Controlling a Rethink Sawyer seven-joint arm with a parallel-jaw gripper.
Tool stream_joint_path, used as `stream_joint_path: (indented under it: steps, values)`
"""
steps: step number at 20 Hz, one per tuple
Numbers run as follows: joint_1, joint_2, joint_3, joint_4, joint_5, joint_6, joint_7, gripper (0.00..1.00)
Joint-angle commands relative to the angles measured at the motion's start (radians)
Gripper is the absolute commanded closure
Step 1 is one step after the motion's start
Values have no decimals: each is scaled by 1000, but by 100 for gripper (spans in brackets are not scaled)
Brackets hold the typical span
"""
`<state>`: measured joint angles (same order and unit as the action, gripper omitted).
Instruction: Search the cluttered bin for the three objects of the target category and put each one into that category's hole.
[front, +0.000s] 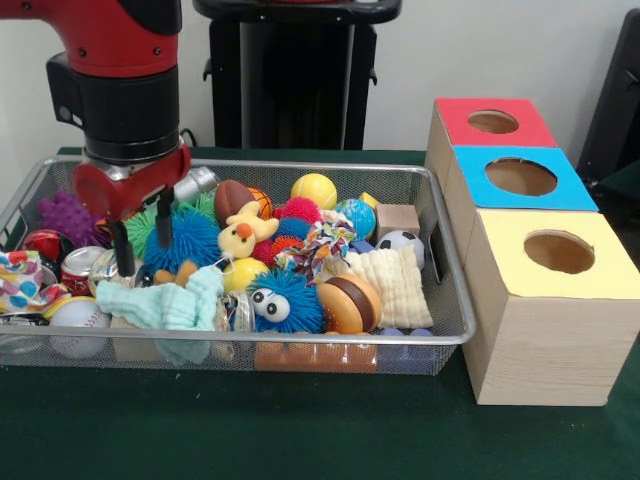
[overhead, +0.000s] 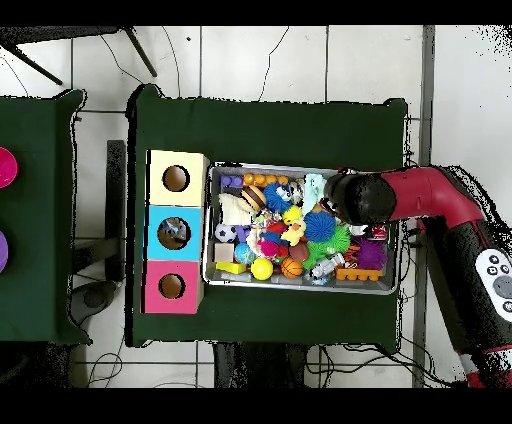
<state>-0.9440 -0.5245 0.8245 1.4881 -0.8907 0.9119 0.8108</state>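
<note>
My gripper (front: 144, 243) hangs open over the left part of the wire bin (front: 330, 341), its two black fingers (front: 124, 252) hovering above the toys with nothing held between them. Just behind them lie a blue spiky ball (front: 190, 238) and a green spiky ball (front: 143, 226); a mint cloth (front: 165, 305) lies in front. Balls sit further right: yellow (front: 314, 190), soccer (front: 401, 241), globe (front: 356, 217); a baseball (front: 79, 318) lies at the front left. In the overhead view the arm's head (overhead: 358, 197) hides the fingers above the bin's (overhead: 300, 288) right end.
Three wooden boxes with round top holes stand beside the bin: red (front: 493, 122), blue (front: 520, 177), yellow (front: 558, 252). The bin also holds a duck toy (front: 240, 236), toy burger (front: 347, 304), cream cloth (front: 398, 282), purple spiky ball (front: 66, 218) and cans (front: 78, 268).
</note>
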Motion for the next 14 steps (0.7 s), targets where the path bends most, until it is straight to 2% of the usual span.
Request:
stream_joint_path:
  steps: [1,9,14]
  values:
    - [-20,99,-40,-98,-114,19,-422,0]
    - [-33,174,-37,-128,-141,-47,-440,0]
    - [-31,183,-39,-132,-146,-56,-446,0]
